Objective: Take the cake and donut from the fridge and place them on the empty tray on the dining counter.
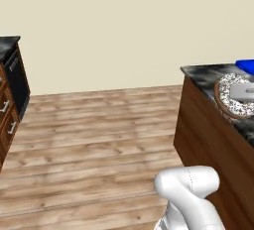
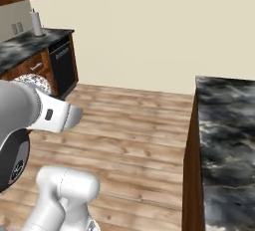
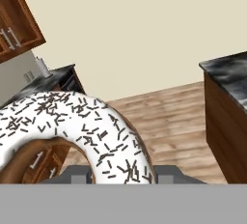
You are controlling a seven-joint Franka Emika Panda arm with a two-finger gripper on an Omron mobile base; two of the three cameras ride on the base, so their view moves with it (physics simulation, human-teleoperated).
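A: Entry, arm pose. In the left base view the white arm's elbow rises at the lower right, and the hand sits high at the right edge, in front of the dining counter [image 1: 208,73]. The gripper [image 1: 248,92] shows as a grey piece set across the donut [image 1: 228,97]. In the right base view the forearm comes in from the left edge, its grey wrist end pointing right over the wooden floor [image 2: 129,125].

B: Grip state?

A: Clenched on the donut. In the hand view the ring arches up from between the finger tips at the bottom of the frame, so the jaws grasp it at its lower rim.

B: Donut appearance?

A: White frosting, densely covered with short dark sprinkles, brown underside and rim. It stands on edge, with the hole facing the camera in the left base view. A speckled edge of it also shows just above the forearm in the right base view.

B: Location relative to the counter?

A: Held in the air, not resting. In the left base view it overlaps the black marble top; whether it is over the counter or short of it, cannot tell. A corner of the blue tray [image 1: 246,65] shows on the counter, far right, just above the donut.

B: Surroundings?

A: Wooden cabinets [image 2: 37,65] and a black appliance front [image 2: 62,63] at far left; plain beige wall behind.
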